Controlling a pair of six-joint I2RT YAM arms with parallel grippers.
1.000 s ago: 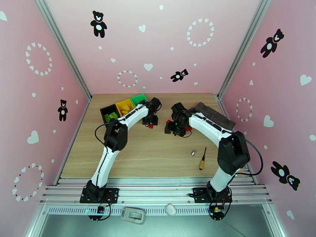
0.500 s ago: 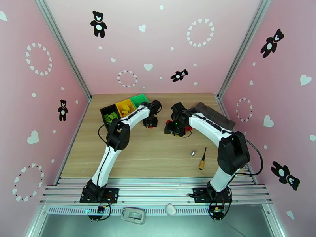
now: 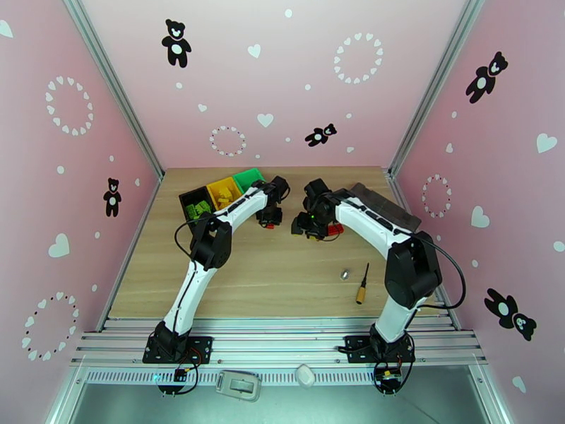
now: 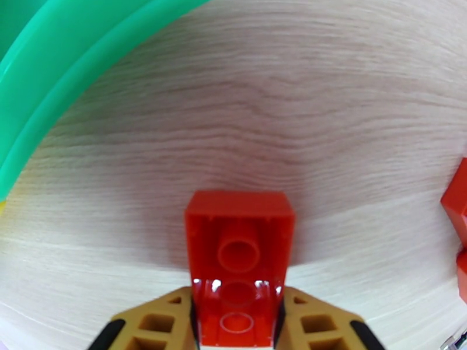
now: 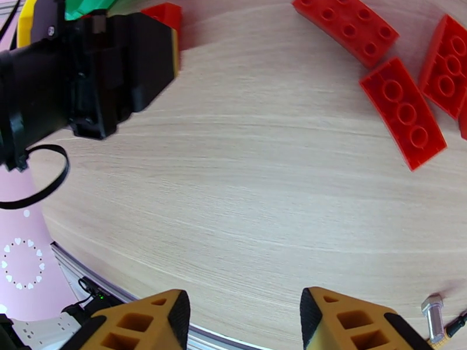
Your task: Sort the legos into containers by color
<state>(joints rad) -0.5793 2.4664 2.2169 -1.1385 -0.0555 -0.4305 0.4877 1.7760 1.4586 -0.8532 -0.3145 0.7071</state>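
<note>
Toward the far left corner of the table (image 3: 268,277) the three joined containers stand in a slanted row. The black bin (image 3: 188,198) is nearest the left edge and holds light green legos (image 3: 202,206). The yellow bin (image 3: 215,186) comes next, with yellow legos (image 3: 226,197) in it, and then the green bin (image 3: 247,178), whose rim also shows in the left wrist view.

Just right of the green bin, the left gripper (image 4: 236,313) is clenched on a red brick (image 4: 239,252), its tan fingers (image 4: 160,316) pressed against the two long sides. The near end of the brick sits between the fingers and the far end sticks out past the tips. Its long axis runs straight out along the gripper's own line, and its hollow underside faces the wrist camera. I cannot tell whether it rests on the wood or hangs just above it.

Near the middle of the table, the right gripper (image 5: 245,316) is released. Its jaws stand apart over bare wood with nothing between them. Ahead of it and to its right at least four loose red bricks (image 5: 403,112) lie flat, one studs up and others hollow side up, close together and apart from the fingers. Two lie parallel on one diagonal and another is angled across it.

Along the right edge sits a dark grey tray (image 3: 385,206). Toward the near right corner lie a small bolt (image 3: 345,274) and a screwdriver with an orange-tan handle.
</note>
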